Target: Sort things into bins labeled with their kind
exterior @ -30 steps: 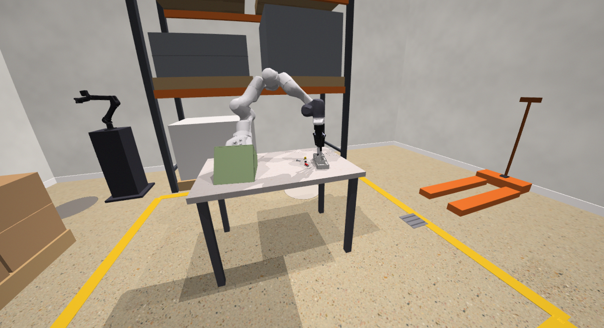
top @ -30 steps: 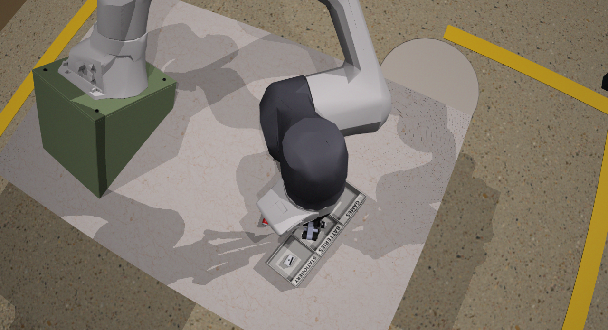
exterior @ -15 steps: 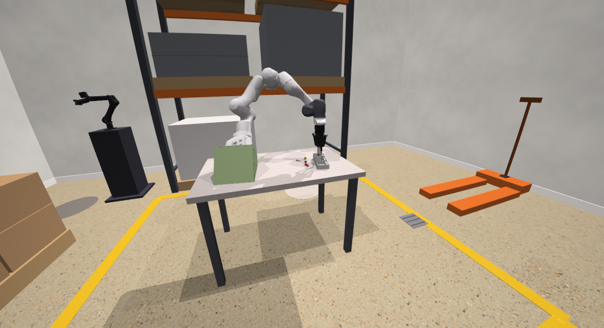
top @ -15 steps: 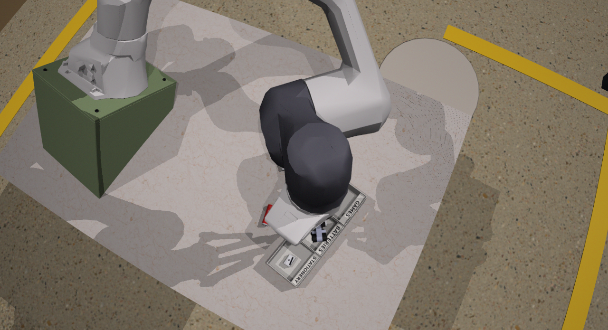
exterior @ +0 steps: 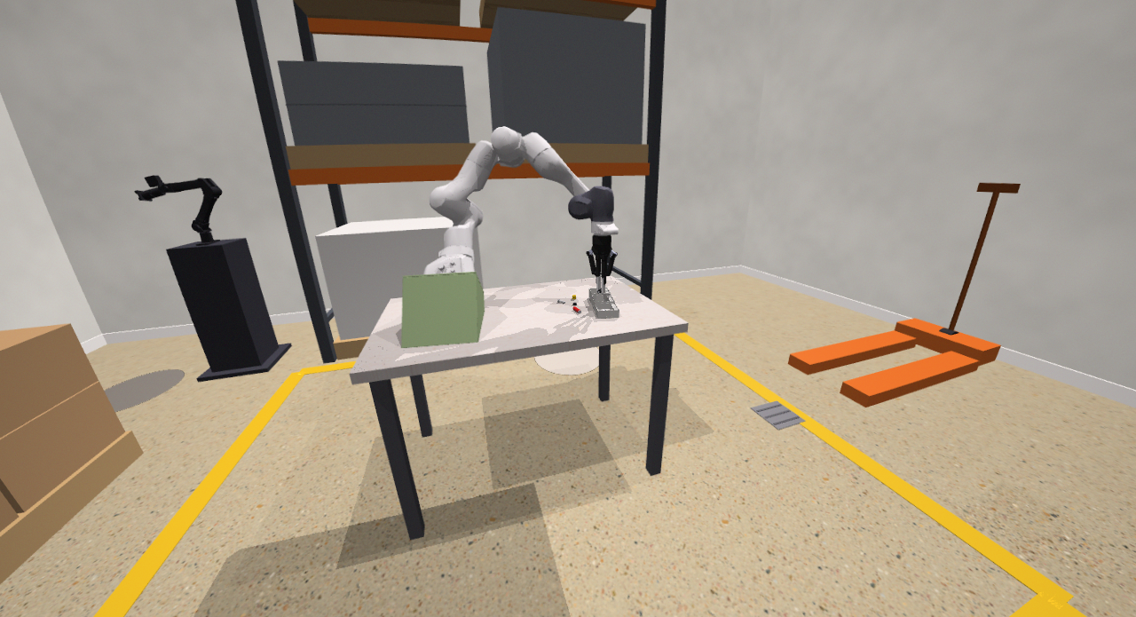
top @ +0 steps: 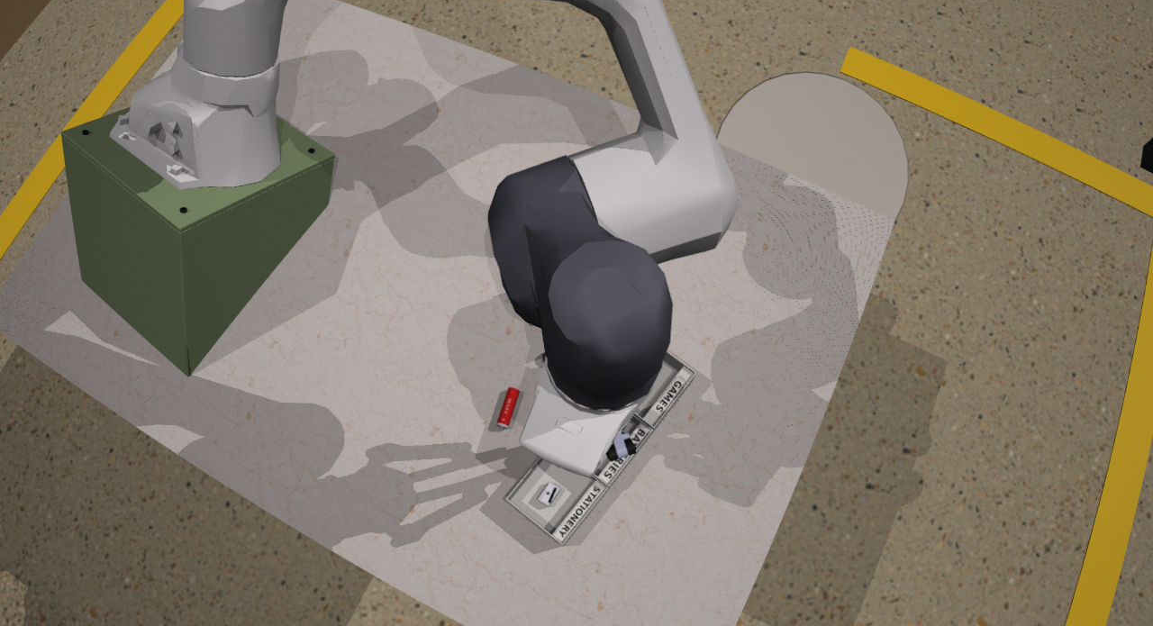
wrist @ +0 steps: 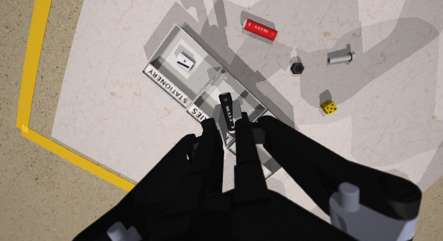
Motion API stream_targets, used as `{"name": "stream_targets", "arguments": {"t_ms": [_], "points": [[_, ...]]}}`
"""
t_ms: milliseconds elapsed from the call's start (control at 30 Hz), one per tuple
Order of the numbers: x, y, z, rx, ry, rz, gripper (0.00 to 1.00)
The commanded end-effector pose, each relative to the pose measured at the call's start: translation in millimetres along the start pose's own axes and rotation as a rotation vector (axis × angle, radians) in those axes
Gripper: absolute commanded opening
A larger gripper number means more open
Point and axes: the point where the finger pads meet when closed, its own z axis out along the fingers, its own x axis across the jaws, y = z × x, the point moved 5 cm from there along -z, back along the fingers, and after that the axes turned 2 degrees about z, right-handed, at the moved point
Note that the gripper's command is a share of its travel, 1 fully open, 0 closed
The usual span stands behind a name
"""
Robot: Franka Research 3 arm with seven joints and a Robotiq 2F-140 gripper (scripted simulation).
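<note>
Pale marbled tabletop [top: 386,332] [exterior: 516,335] [wrist: 104,95], speckled floor [top: 1007,380] [exterior: 714,533] [wrist: 62,185], grey walls [exterior: 897,97], orange-beamed rack [exterior: 469,173]

Pale grey faceted arm [top: 660,195] [exterior: 548,156] with charcoal rounded wrist joints [top: 610,316] [exterior: 601,204], black jaws [exterior: 602,275], grey pins.

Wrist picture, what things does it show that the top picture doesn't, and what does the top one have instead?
Only the wrist view: the black battery, black nut, yellow die and silver bolt.

Only the top view: the GAMES label, white arm and its green stand.

Both: the red battery, sharpener and STATIONERY label.
</note>
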Motion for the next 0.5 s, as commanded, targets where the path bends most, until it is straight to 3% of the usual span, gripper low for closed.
{"name": "stream_targets", "arguments": {"t_ms": [0,467], "points": [[-1.9,-1.8,-0.3,-0.003,-0.002,-0.157,0.05],[-3.3,-1.7,-0.3,-0.005,0.003,-0.385,0.05]]}}
